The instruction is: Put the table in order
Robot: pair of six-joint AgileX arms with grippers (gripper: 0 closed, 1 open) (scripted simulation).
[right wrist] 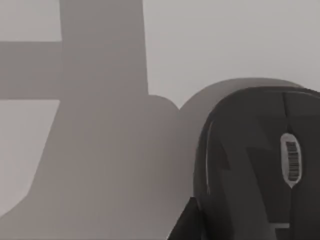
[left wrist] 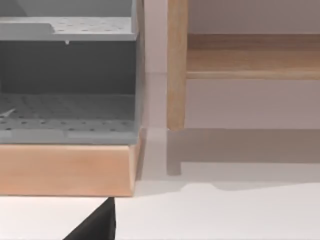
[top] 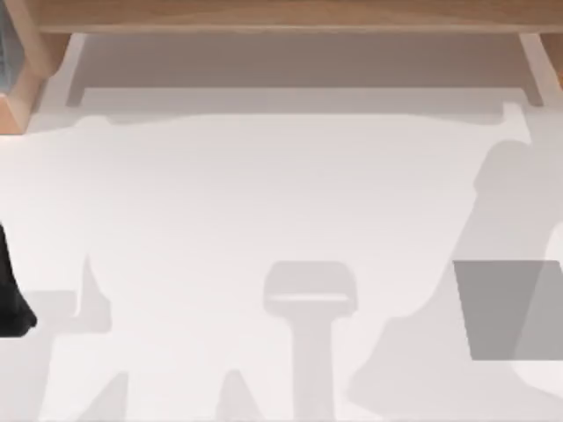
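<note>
My right wrist looks down on a black mouse (right wrist: 260, 165) on the white table (top: 264, 193); claw state I cannot tell

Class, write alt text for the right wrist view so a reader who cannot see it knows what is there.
A dark computer mouse with a scroll wheel lies on the white table, seen close from above. Broad grey shadows fall across the table beside it.

We saw a plain white table (top: 264, 193), a flat grey mat (top: 501, 308), a pale wooden shelf frame (top: 281, 13) — and a black mouse (right wrist: 255, 165), its wheel ribbed.
</note>
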